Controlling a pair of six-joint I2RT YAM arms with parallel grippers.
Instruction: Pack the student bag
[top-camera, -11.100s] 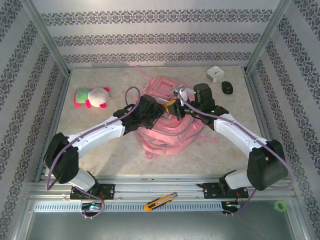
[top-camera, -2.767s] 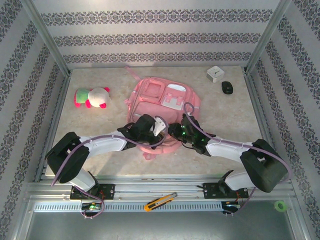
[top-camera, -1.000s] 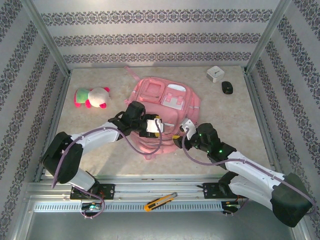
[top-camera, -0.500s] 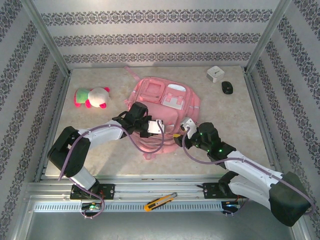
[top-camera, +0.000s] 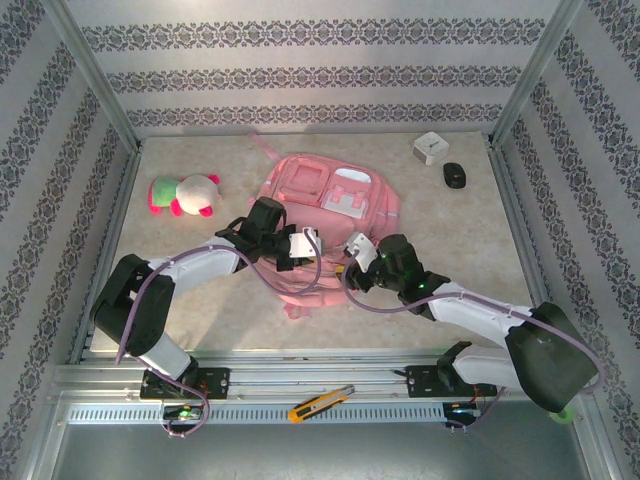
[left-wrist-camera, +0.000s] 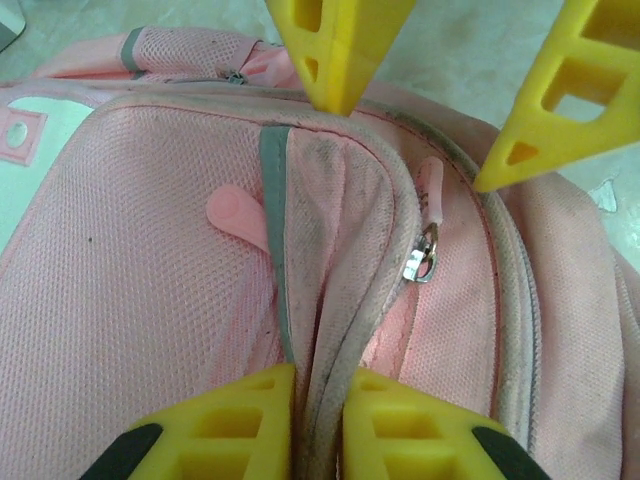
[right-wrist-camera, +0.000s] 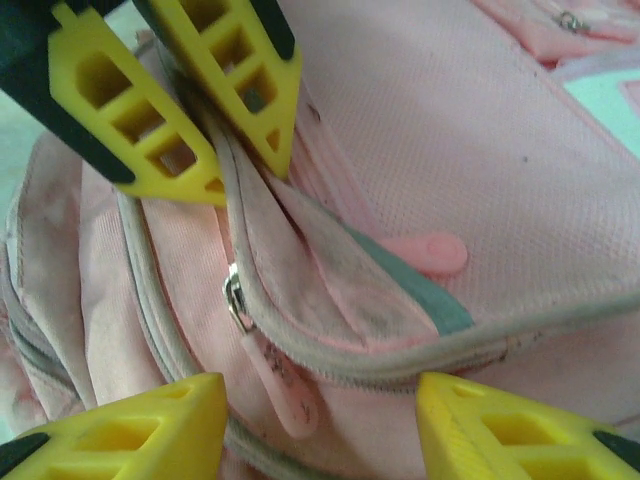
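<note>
I am pinching my left claw (left-wrist-camera: 318, 385) together on a raised ridge of pink cloth beside the zip. That is pinning the bag (top-camera: 335, 200) so it is not sliding while the zip is being worked. Just across that ridge, my right claw (right-wrist-camera: 322, 395) is hovering with its fingers apart, the zip pull (right-wrist-camera: 280, 385) lying between them, not gripped. I judge it is lining up to take the pull. The bag is lying flat under both claws, most of it beyond them. Compared with a second ago, the left claw has gone from apart to clamped, and the right one has been edging closer to it.
</note>
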